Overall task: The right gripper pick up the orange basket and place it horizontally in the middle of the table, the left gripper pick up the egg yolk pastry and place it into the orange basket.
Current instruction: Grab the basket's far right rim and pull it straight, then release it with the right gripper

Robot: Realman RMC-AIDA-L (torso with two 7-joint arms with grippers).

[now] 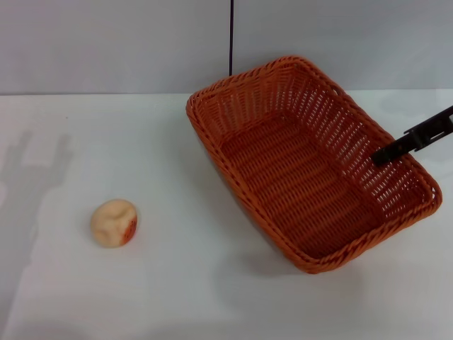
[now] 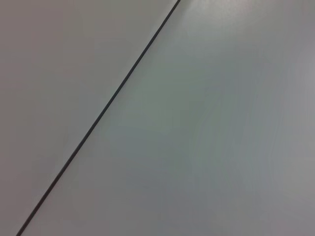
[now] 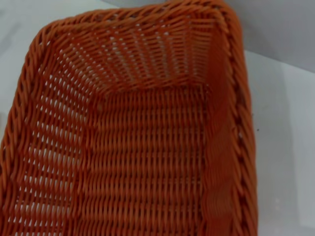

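Note:
The orange basket [image 1: 304, 166] sits right of the table's middle, skewed, with one long side towards the right edge. It rests on the white table [image 1: 177, 283]. My right gripper [image 1: 380, 155] reaches in from the right; one black finger lies against the inside of the basket's right wall, gripping that wall. The right wrist view looks down into the basket's [image 3: 147, 147] woven, empty interior. The egg yolk pastry [image 1: 114, 222] rests alone at the front left of the table. My left gripper is out of view.
A pale grey wall with a dark vertical seam [image 1: 231, 35] backs the table. The left wrist view shows only that wall and seam [image 2: 98, 118]. An arm's shadow [image 1: 35, 163] falls on the table's far left.

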